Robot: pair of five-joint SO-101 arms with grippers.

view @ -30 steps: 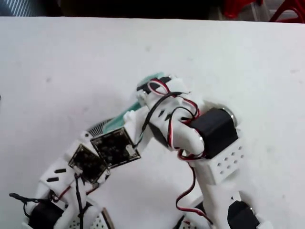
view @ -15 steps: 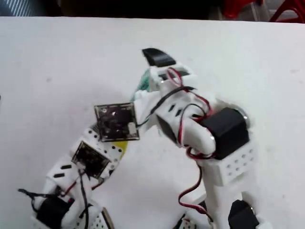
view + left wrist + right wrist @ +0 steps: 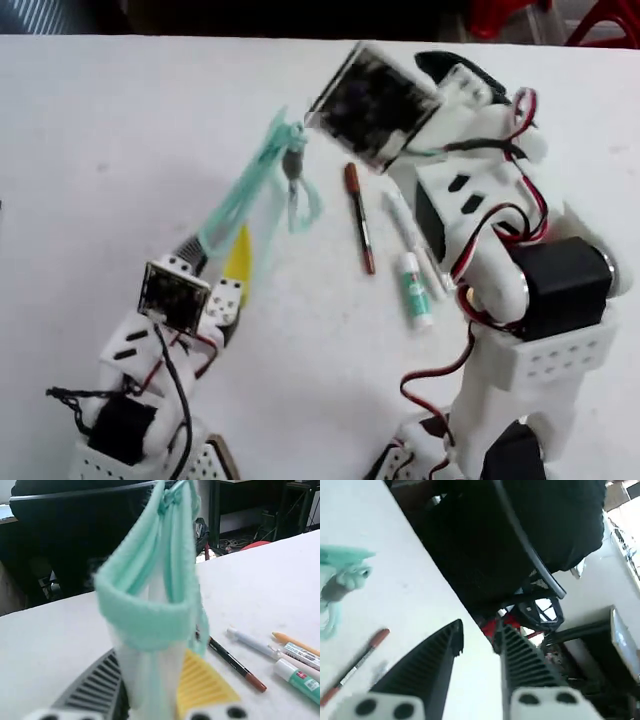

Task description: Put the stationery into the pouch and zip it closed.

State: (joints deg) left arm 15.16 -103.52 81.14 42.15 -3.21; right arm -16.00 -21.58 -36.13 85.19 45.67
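Mint-green pouch [image 3: 250, 185] stands tilted up from the left gripper [image 3: 150, 682], whose grey and yellow fingers clamp its lower end above the white table [image 3: 110, 130]. To its right a brown pen [image 3: 358, 215], a white pen [image 3: 400, 215] and a glue stick [image 3: 413, 290] lie on the table. Farther right, the right gripper [image 3: 480, 628] is raised, jaws slightly parted and empty.
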